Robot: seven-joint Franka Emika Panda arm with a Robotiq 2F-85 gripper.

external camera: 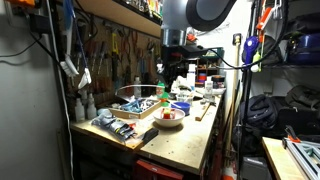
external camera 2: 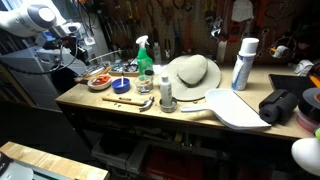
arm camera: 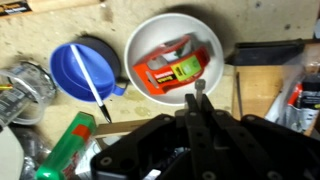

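My gripper hangs above a white bowl that holds a red and orange tool. Its fingers are pressed together. A small pale tip shows between the fingertips; I cannot tell what it is. In both exterior views the gripper is well above the bowl at one end of the workbench. A blue dish with a white stick across it lies beside the bowl. A green spray bottle stands near it.
On the wooden workbench stand the green spray bottle, a straw hat, a white can, a white dustpan and a black cylindrical object. A glass bowl and hand tools lie nearby. A tool wall rises behind.
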